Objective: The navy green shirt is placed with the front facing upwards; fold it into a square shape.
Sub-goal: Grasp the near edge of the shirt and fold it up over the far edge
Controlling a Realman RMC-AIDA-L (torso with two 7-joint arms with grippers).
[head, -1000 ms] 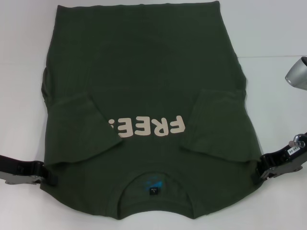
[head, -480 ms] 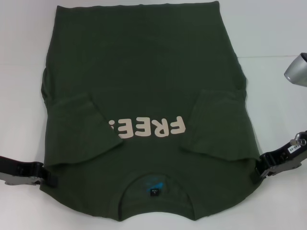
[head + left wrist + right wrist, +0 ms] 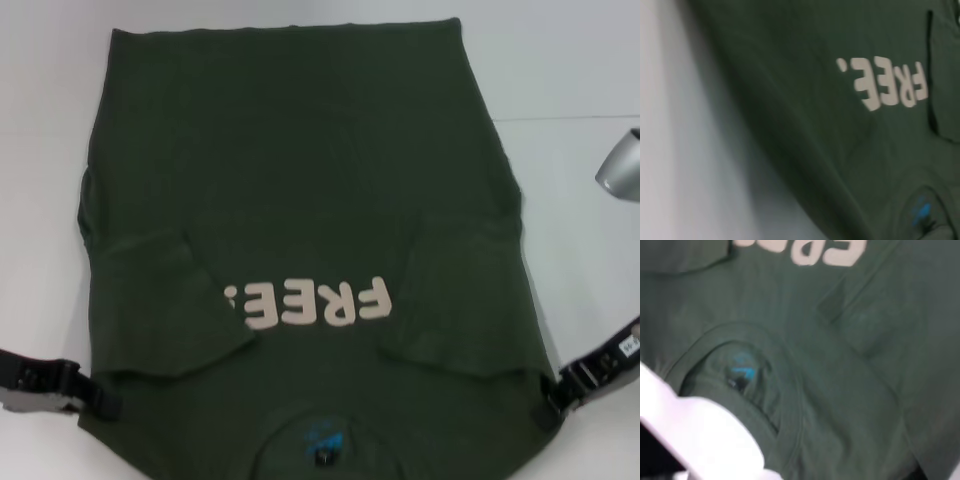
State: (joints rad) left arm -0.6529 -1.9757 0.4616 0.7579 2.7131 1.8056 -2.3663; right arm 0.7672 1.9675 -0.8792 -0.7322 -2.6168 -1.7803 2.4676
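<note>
On the near edge of the tabletop (image 3: 590, 90), nearest things first:

Collar: one ribbed round neckline (image 3: 322, 422), a curved band at the near edge of the head view, cut off by it.
Neck label: one small blue patch (image 3: 323, 437) inside the collar, with a dark tag just below it.
Left gripper: one black gripper (image 3: 100, 398) at the near left corner of the shirt, its jaws closed on the shoulder fabric.
Right gripper: one black gripper (image 3: 548, 408) at the near right corner, its jaws pinching the cloth at the other shoulder.
Shirt: one navy green shirt (image 3: 300, 180), soft matte cotton, lying front up across the middle of the tabletop, collar near and hem far; the body tapers to a straight far hem.
Sleeves: two short sleeves, both folded inward over the chest, the left sleeve (image 3: 165, 305) and the right sleeve (image 3: 460, 300), each a flat angled flap with a stitched edge.
Lettering: one cream word "FREE!" (image 3: 310, 303), blocky and rounded, reading upside down from the robot's side; the left flap touches its end.
Tabletop: one plain white smooth surface, bare at left, right and far.
Grey object: one rounded metallic piece (image 3: 622, 165) at the right edge, apart from the shirt.
</note>
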